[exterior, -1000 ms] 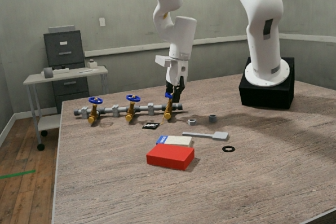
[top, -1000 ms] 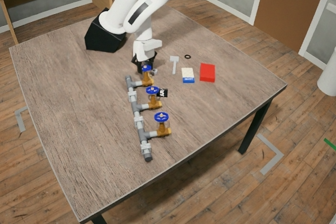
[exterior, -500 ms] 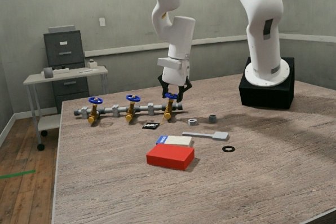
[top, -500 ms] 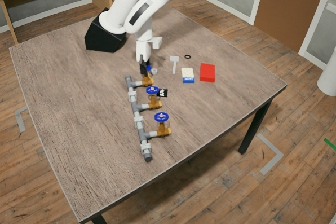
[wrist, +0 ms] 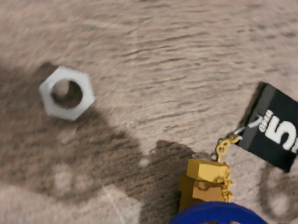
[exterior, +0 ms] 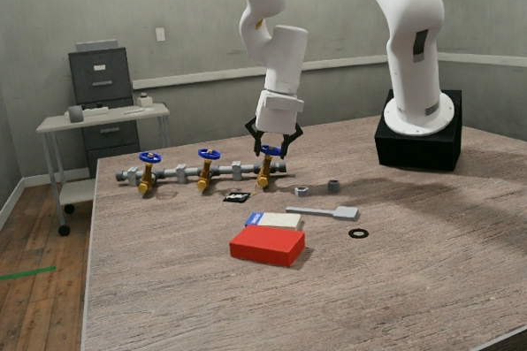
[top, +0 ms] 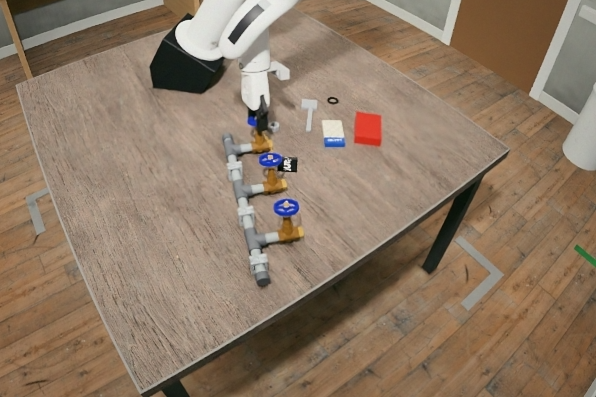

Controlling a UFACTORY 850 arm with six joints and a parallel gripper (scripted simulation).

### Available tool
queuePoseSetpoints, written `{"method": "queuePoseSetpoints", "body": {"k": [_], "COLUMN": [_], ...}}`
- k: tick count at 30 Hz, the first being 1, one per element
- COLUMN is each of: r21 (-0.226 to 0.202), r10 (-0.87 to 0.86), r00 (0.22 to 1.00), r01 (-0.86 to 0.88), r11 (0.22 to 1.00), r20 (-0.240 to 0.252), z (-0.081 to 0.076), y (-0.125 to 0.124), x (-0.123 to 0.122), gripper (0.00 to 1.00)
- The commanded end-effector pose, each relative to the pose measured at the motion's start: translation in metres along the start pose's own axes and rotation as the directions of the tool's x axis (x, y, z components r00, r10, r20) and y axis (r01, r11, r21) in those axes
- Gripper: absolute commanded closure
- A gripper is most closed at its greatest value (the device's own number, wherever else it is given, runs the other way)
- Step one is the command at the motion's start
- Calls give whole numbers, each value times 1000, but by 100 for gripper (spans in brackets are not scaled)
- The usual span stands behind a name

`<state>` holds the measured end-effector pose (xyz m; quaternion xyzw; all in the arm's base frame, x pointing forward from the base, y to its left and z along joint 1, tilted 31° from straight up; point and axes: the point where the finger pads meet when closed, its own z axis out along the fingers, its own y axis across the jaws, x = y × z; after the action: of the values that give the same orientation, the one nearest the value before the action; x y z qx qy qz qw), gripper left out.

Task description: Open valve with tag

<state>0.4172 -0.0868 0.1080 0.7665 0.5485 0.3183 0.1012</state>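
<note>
A grey pipe (top: pixel 240 184) (exterior: pixel 190 171) carries three brass valves with blue handwheels. My gripper (top: pixel 260 118) (exterior: pixel 270 148) comes straight down on the valve nearest the robot base and is shut on its blue handwheel (top: pixel 252 121) (exterior: pixel 270 150) (wrist: pixel 220 216). A gold chain (wrist: pixel 225 146) runs from this valve's brass body (wrist: pixel 205 182) to a black tag (top: pixel 289 164) (exterior: pixel 236 196) (wrist: pixel 275 127) lying flat on the table; it reads 5. The middle handwheel (top: pixel 269 159) (exterior: pixel 209 154) and the end handwheel (top: pixel 286 207) (exterior: pixel 149 157) stand free.
A grey hex nut (top: pixel 273 125) (exterior: pixel 301 191) (wrist: pixel 67 93) lies close beside the gripped valve, with a grey cap (exterior: pixel 333 186) near it. A grey T-shaped tool (top: pixel 309 111) (exterior: pixel 323 211), black ring (top: pixel 337 101) (exterior: pixel 358 230), white-blue box (top: pixel 333 133) (exterior: pixel 274 220) and red block (top: pixel 368 128) (exterior: pixel 267 245) lie further out.
</note>
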Motion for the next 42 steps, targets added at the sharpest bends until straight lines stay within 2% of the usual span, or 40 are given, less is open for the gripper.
{"method": "queuePoseSetpoints", "body": {"k": [1, 11, 12, 42], "r21": [-60, -60, -60, -61], "r10": [-127, -128, -128, -108], "r00": [992, 992, 992, 994], "r01": [128, 129, 129, 110], "r11": [990, 990, 990, 992], "r20": [24, 24, 24, 23], "z": [0, 0, 0, 0], "y": [0, 0, 0, 0], "x": [0, 0, 0, 0], "gripper": [100, 100, 0, 0]}}
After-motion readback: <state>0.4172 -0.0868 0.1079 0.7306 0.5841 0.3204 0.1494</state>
